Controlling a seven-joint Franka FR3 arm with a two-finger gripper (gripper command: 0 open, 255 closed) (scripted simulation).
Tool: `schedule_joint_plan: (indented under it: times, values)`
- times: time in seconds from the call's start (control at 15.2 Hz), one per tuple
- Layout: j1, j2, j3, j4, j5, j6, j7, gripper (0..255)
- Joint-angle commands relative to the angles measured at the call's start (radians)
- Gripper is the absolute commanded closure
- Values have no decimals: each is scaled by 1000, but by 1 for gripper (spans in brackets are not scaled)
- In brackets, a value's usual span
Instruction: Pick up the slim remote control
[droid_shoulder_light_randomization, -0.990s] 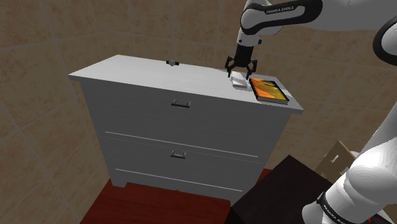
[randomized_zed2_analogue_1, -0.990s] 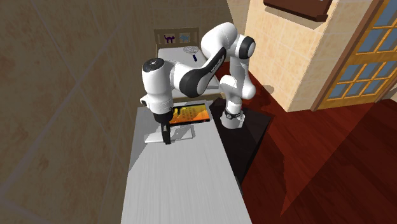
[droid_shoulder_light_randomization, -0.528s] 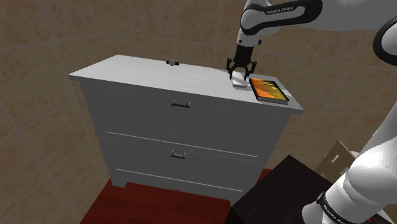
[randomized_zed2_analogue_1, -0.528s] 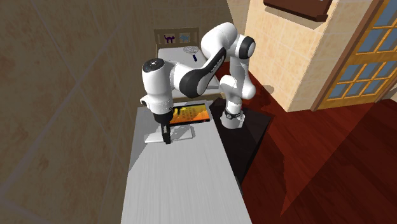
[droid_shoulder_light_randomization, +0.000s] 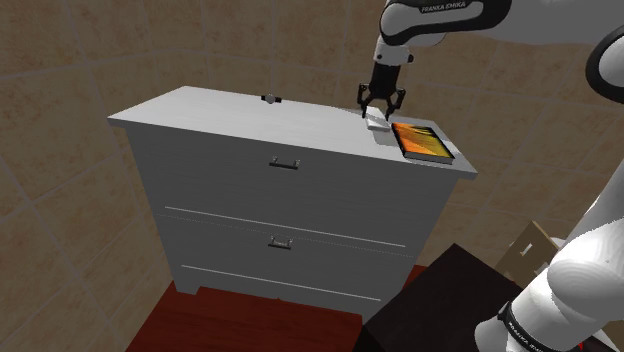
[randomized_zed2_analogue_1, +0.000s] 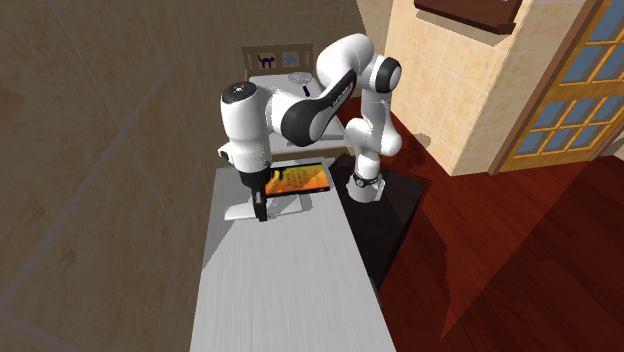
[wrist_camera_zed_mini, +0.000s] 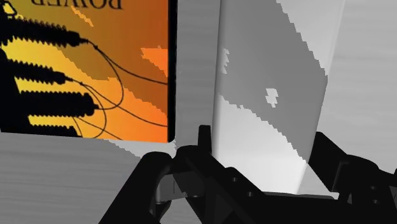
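The slim remote (droid_shoulder_light_randomization: 378, 123) is a plain white-grey slab near the shoulder view's right end of the white dresser top (droid_shoulder_light_randomization: 250, 115). My black gripper (droid_shoulder_light_randomization: 381, 108) points straight down and is shut on it. The remote hangs just above the surface. In the second exterior view the gripper (randomized_zed2_analogue_1: 262, 210) clasps the remote (randomized_zed2_analogue_1: 238, 213) near its middle, both ends sticking out. In the wrist view the remote (wrist_camera_zed_mini: 273, 95) sits between the fingertips (wrist_camera_zed_mini: 203, 145) of the gripper (wrist_camera_zed_mini: 264, 153).
An orange-covered book (droid_shoulder_light_randomization: 424, 141) lies flat right beside the remote, also the book (wrist_camera_zed_mini: 83, 63) next to the fingers. A small dark object (droid_shoulder_light_randomization: 269, 98) sits at the dresser's back edge. My dark stand (droid_shoulder_light_randomization: 440, 300) and the end of a wooden bed (droid_shoulder_light_randomization: 530, 245) are below.
The fingers closed on the remote, then the gripper rose a little with it. The book has not moved.
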Motion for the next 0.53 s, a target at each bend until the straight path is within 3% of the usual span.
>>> schedule_joint_plan:
  times: [0.0, 0.46]
  values:
    - [0, 1, 0, 27, 0, -27, 1, 255]
    - [1, 15, 1, 141, -1, -126, 1, 255]
